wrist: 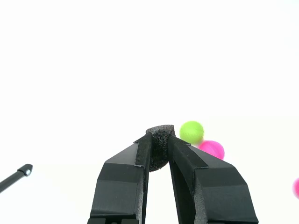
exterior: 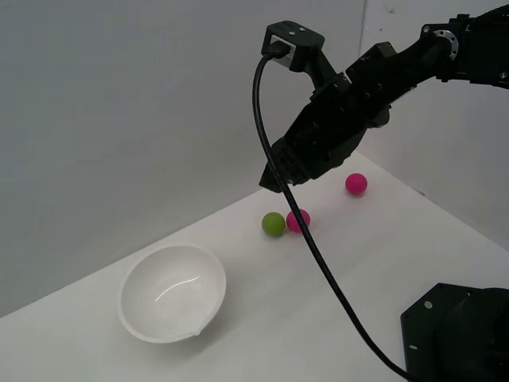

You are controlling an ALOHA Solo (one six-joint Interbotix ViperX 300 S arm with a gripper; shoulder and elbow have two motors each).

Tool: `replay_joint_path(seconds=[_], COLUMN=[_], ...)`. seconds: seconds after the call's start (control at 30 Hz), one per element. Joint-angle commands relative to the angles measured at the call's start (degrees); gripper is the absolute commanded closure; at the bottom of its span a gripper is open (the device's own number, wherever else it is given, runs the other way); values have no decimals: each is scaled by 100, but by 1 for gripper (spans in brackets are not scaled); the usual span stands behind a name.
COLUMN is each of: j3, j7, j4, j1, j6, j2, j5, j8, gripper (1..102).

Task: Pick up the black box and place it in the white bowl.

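Arm (exterior: 382,79) reaches in from the exterior view's right, angled down, gripper (exterior: 274,181) raised off the table (exterior: 334,318) above the balls. Fingers (wrist: 140,154) closed on the box (wrist: 160,144), pinched at the tips. Box: small, matte black, rough-textured, rounded top edge. Bowl (exterior: 172,293) sits well apart toward the exterior view's left, white, glossy, tilted. Green ball (exterior: 273,224) touches a pink ball (exterior: 301,220); another pink ball (exterior: 355,184) is farther back.
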Motion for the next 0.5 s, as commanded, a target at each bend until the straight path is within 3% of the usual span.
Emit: replay_joint_path(seconds=[0.0, 0.47], j3=[18, -510], j7=[-9, -149], j4=[-167, -589], j1=[-141, -747], j6=[-70, -70], j2=[-9, -527], j5=[-220, -642], j8=[-18, -141], gripper=[100, 100])
